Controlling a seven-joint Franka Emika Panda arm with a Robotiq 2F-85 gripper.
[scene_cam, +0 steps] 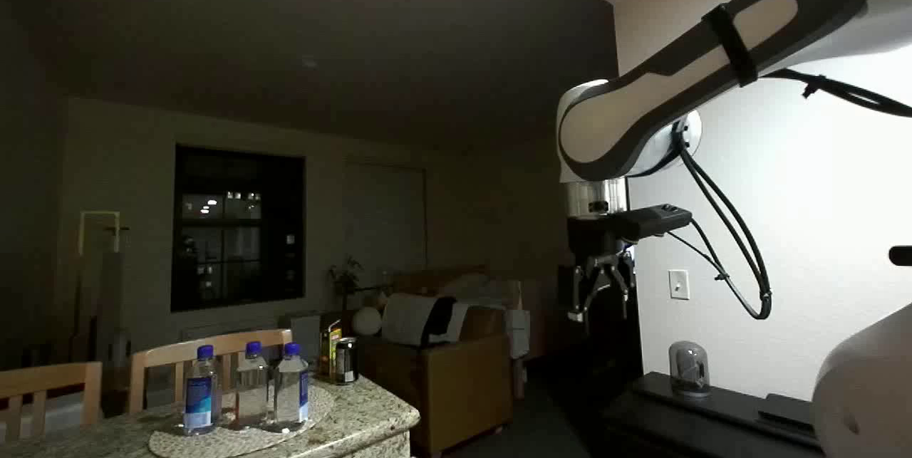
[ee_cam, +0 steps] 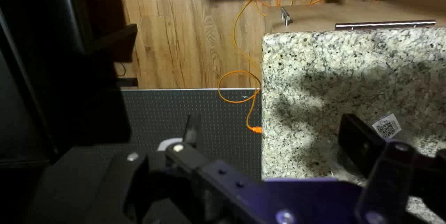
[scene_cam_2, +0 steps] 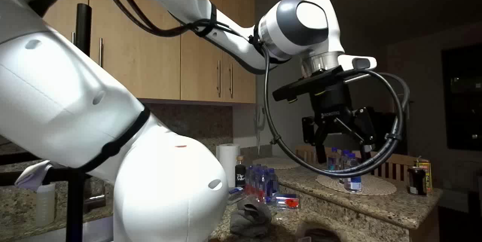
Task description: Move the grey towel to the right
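The grey towel [scene_cam_2: 250, 220] lies bunched in a heap on the lower granite counter, near the bottom middle of an exterior view. It is out of view in the wrist view. My gripper [scene_cam_2: 343, 154] is open and empty, pointing down, high above the counter and well above and to the right of the towel in that view. It also shows in an exterior view [scene_cam: 602, 310], hanging in the air. In the wrist view the two fingers [ee_cam: 271, 124] are wide apart, over the counter edge and the floor, with nothing between them.
Wrapped water bottles [scene_cam_2: 261, 181], a dark bottle [scene_cam_2: 240, 172] and a paper towel roll [scene_cam_2: 228, 163] stand behind the towel. The raised ledge [scene_cam_2: 395, 213] bears bottles on a woven mat [scene_cam_2: 376, 186] and a black can [scene_cam_2: 417, 181]. A QR-code label [ee_cam: 386, 126] lies by the right finger.
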